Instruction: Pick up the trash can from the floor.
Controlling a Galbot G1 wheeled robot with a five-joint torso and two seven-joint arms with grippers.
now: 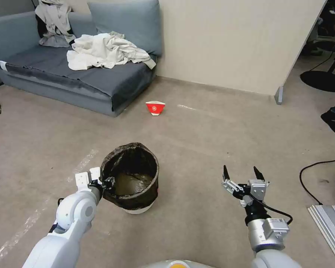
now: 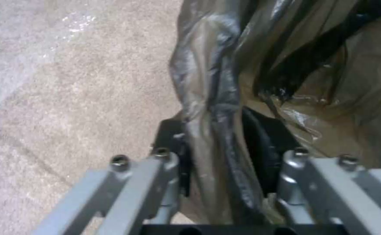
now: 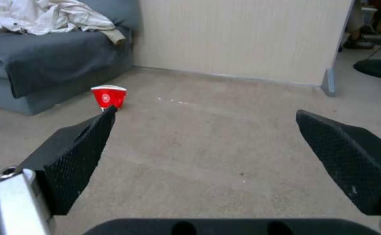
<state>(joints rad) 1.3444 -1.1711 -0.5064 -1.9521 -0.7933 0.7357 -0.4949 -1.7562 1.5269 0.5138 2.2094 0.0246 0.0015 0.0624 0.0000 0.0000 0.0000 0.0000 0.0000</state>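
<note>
While the trash can (image 1: pixel 132 176) stands on the floor (image 1: pixel 197 141), the left gripper (image 1: pixel 105 183) is at its left rim, with 1 finger (image 2: pixel 173 153) outside and 1 inside, closing on the bagged edge. To the right of the trash can, well apart, the right gripper (image 1: pixel 243 173) hovers with its 2 fingers spread and holding nothing. I think the risk is slipping: the smooth bag (image 2: pixel 212 107) may slide on the rim, and a grip on 1 side can tilt the can.

The trash can (image 1: pixel 138 208) is smooth white plastic, lined with a glossy, crinkled dark plastic bag (image 2: pixel 225 98). The floor (image 1: pixel 212 141) looks like matt, rough carpet. The right pincer (image 3: pixel 203 143) has matt black textured pads (image 3: pixel 81 156) on brushed metal links.
</note>
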